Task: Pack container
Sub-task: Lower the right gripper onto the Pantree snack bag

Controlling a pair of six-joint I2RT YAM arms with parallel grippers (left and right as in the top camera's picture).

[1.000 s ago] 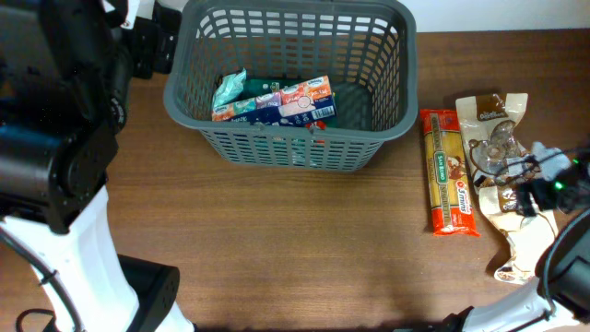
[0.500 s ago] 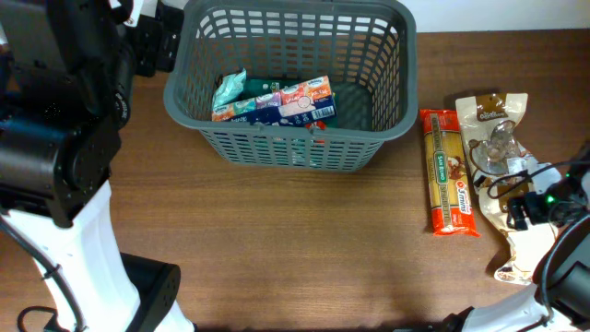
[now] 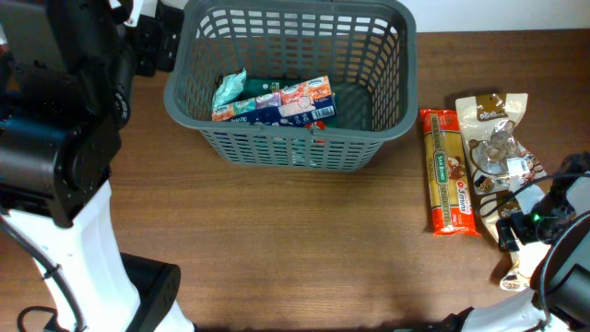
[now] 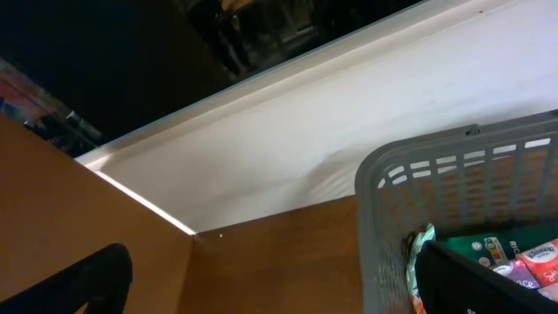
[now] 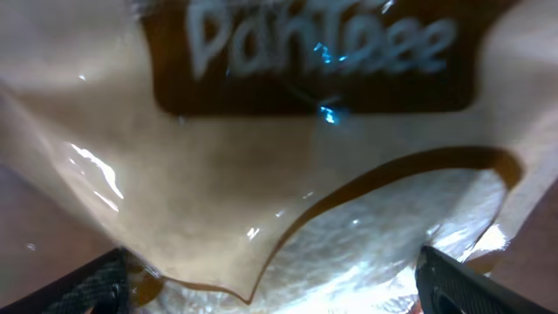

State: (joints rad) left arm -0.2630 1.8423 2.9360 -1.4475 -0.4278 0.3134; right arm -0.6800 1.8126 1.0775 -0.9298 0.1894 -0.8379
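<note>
The dark grey lattice basket (image 3: 387, 124) stands at the back middle of the table and holds several colourful packets (image 3: 277, 100). Its corner also shows in the left wrist view (image 4: 384, 201). My left gripper (image 3: 155, 48) hangs open and empty beside the basket's back left corner, with its fingers wide apart in the left wrist view (image 4: 279, 292). A brown and cream snack bag (image 3: 489, 129) lies at the right. My right gripper (image 3: 519, 224) is low over it, open. In the right wrist view (image 5: 279, 292) its fingers straddle the bag (image 5: 288, 148), which fills the view.
A long orange pasta packet (image 3: 449, 173) lies just left of the snack bag. The left arm's big black and white body (image 3: 55, 138) fills the left side. A white wall (image 4: 349, 131) runs behind the table.
My right gripper has moved toward the table's front along the snack bag and come down close over it. The left arm, the basket and the packets have stayed put.
</note>
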